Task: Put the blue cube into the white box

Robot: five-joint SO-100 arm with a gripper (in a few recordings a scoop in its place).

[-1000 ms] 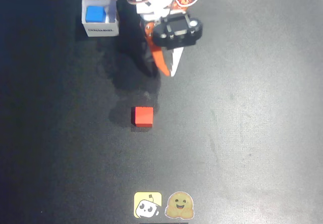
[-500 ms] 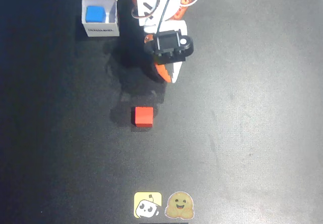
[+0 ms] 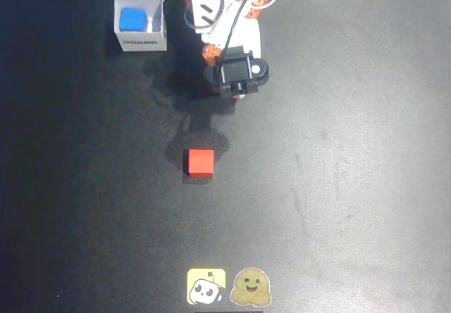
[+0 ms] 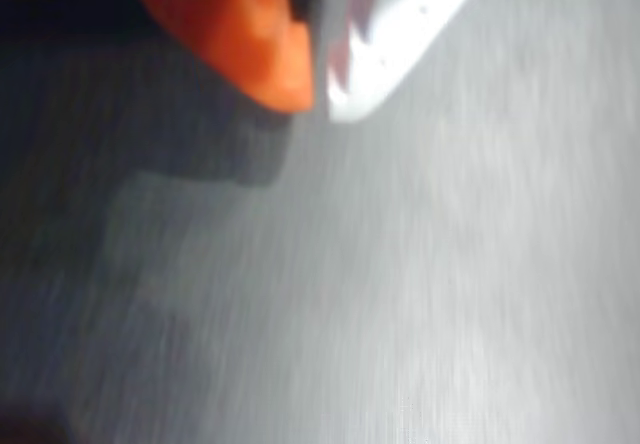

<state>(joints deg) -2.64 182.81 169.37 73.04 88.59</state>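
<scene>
In the overhead view the blue cube (image 3: 132,20) lies inside the white box (image 3: 156,18) at the top left of the black mat. My gripper (image 3: 235,93) is well to the right of the box, near the arm's base with the wrist camera block covering it. In the blurred wrist view my gripper (image 4: 320,99) has its orange finger (image 4: 262,34) and white finger (image 4: 400,34) pressed tip to tip, shut with nothing between them, above bare mat.
A red cube (image 3: 200,163) lies on the mat below the arm. Two stickers, a yellow one (image 3: 206,286) and a potato-shaped one (image 3: 251,287), sit at the bottom edge. The arm's base (image 3: 222,3) stands at the top centre.
The arm has lowered and turned its wrist to point more steeply down; the gripper's fingers, once stretched down toward the red cube, are now tucked under the camera block. The blue cube stays in the box.
</scene>
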